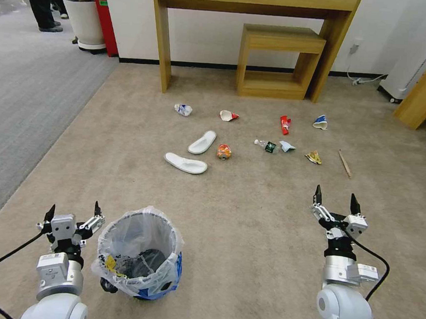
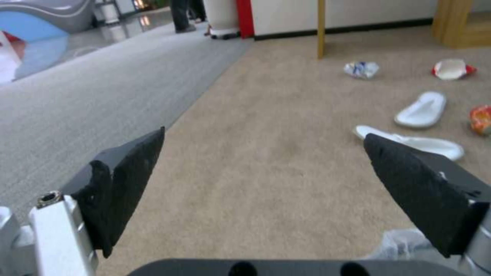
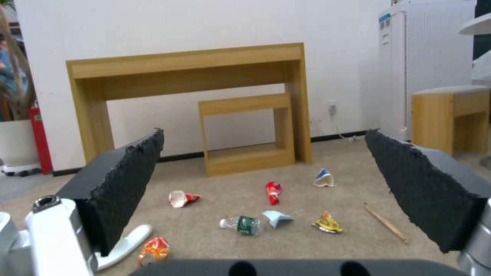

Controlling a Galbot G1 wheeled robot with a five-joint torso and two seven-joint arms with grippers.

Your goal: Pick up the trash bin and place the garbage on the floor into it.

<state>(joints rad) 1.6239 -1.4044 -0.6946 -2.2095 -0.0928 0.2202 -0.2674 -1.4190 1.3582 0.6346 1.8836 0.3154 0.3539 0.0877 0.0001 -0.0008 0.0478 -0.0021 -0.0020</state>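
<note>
The trash bin [image 1: 140, 254], lined with a crinkly white bag, stands on the beige carpet floor [image 1: 247, 220] near me at the left. Just to its left my left gripper [image 1: 73, 211] is open and empty, fingers [image 2: 128, 176] spread. Over bare carpet on the right my right gripper [image 1: 335, 199] hangs open and empty. The garbage lies farther off: two white slippers [image 1: 186, 163], an orange wrapper [image 1: 223, 152], a small bottle [image 1: 267, 146], a red wrapper [image 1: 285, 124], crushed cups [image 1: 228, 115], a yellow wrapper [image 1: 314, 157] and a wooden stick [image 1: 345, 163].
A wooden console table [image 1: 254, 16] with a smaller wooden shelf [image 1: 278, 62] under it stands against the far wall. Grey ribbed carpet [image 1: 27, 98] lies to the left, with a white planter [image 1: 86, 22] and red box. A wooden stool [image 1: 424, 96] is at the right.
</note>
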